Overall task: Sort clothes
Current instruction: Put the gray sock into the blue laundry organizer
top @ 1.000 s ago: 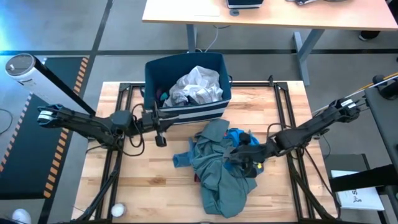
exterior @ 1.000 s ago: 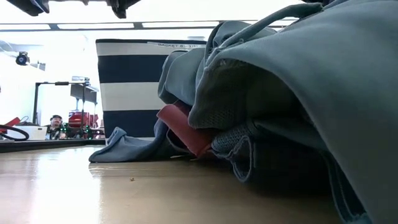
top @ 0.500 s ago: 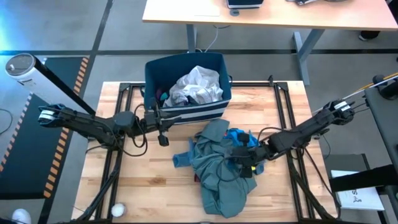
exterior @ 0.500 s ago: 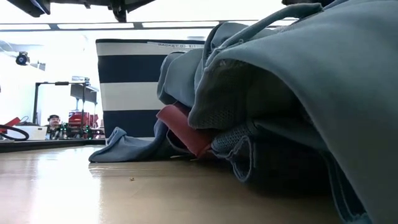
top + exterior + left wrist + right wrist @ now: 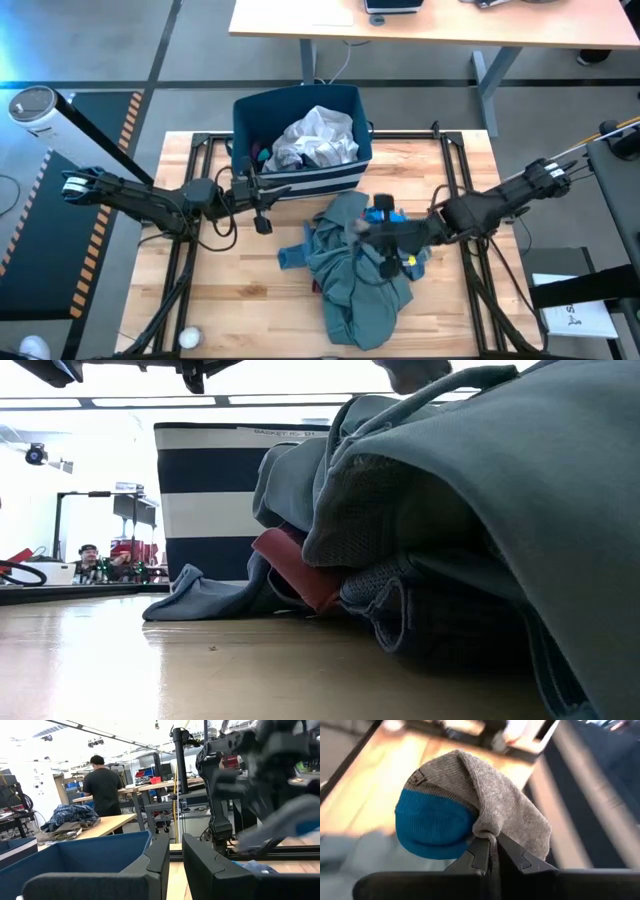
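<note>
High view: the wooden worktop (image 5: 220, 290) carries a navy bin (image 5: 300, 175) with a white garment (image 5: 315, 138), just behind the left tool (image 5: 262, 222), which hangs with fingers nearly together, empty. A teal garment (image 5: 350, 280) heaps under the right tool (image 5: 372, 228), whose fingers pinch a grey-and-blue sock (image 5: 465, 810).

Bright overhead light, blurred moving arm
</note>
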